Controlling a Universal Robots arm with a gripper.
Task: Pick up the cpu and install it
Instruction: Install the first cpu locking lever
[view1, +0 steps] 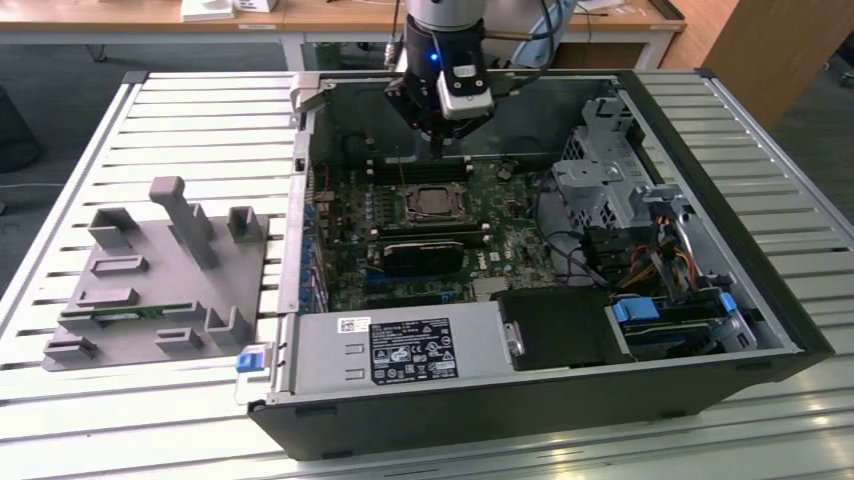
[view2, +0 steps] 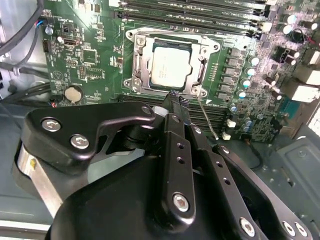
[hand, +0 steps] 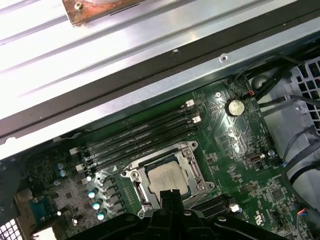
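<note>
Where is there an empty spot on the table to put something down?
The slatted table is bare along the exterior view's left, behind the grey holder tray, and in front of it too. Inside the computer case it is crowded: cpu in its socket, cables, and the gripper hanging above.

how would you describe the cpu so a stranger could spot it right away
Look inside the open computer case, at the green board on its floor. The cpu lies in the metal-framed socket under the gripper: the one flat, shiny silver square, unlike the long black slots beside it.
</note>
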